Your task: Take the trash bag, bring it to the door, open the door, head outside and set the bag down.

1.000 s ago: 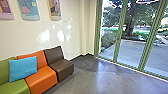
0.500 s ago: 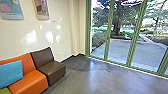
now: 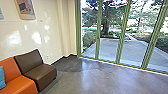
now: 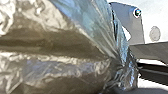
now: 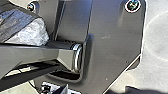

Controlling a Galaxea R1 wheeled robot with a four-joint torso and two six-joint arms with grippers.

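The trash bag [image 4: 57,62], shiny and crumpled, looms large in the left wrist view. Its plastic gathers to a bunched neck, where my left gripper [image 4: 139,69] is shut on it. Part of the bag [image 5: 31,31] also appears in the right wrist view, beyond the robot's jointed bar. How my right gripper stands cannot be made out. In the head view, tall glass panels in green frames [image 3: 122,37] stand ahead and to the right; which of them is the door is unclear.
An orange seat [image 3: 21,84] and a brown seat [image 3: 40,72] line the cream wall [image 3: 50,35] at left. Grey polished floor [image 3: 100,80] runs up to the glass. Outside lie a paved yard [image 3: 110,48] and a tree [image 3: 106,22].
The head camera has turned to the right. More of the glass front and yard has come into view, and less of the coloured seats and wall pictures.
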